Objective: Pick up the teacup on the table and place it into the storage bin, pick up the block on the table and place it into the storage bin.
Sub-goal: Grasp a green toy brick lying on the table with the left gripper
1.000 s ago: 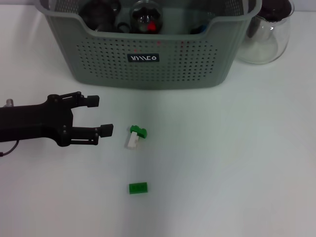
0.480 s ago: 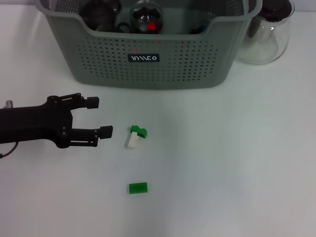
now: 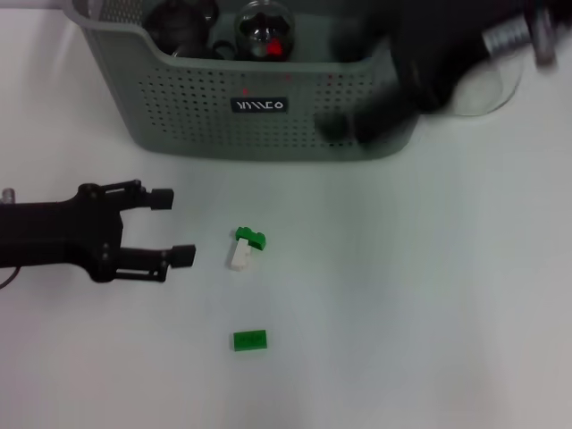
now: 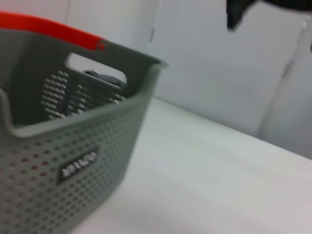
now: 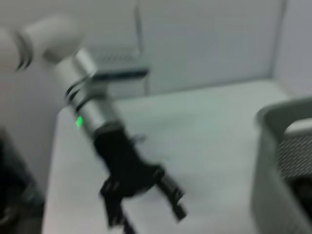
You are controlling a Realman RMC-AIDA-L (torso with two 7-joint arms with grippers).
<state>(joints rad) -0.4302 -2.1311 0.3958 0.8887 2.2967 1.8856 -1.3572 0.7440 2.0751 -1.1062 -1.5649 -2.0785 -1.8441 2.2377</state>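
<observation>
A: Green-and-white plastic block (image 3: 245,248), small, looks rigid & light; smooth sides so prob a bit slippery. Lies on the table (image 3: 429,295) near centre, well short of the storage bin (image 3: 268,107) at the far side

B: Where to grab?

A: I'd pinch across the short width, mid-body, where white meets green. Long axis runs roughly near-to-far w/ a slight lean, green end pointing far-right toward the bin, white end nearer

B: Other block?

A: Flat green brick (image 3: 250,340), nearer still, long axis left-right, lying flat. Same light stiff plastic, low profile so harder to get under

B: Grippers?

A: Left gripper (image 3: 172,226) sits just left of the green/white block, apart from it, fingers spread wide, holding nothing. Right gripper (image 3: 357,125) is a dark blur over the bin's right front corner; it's wide open

B: Teacup?

A: None seen on the table; dark rounded items sit inside the bin but can't ID them. Glass jug (image 3: 487,80) stands right of the bin
</observation>
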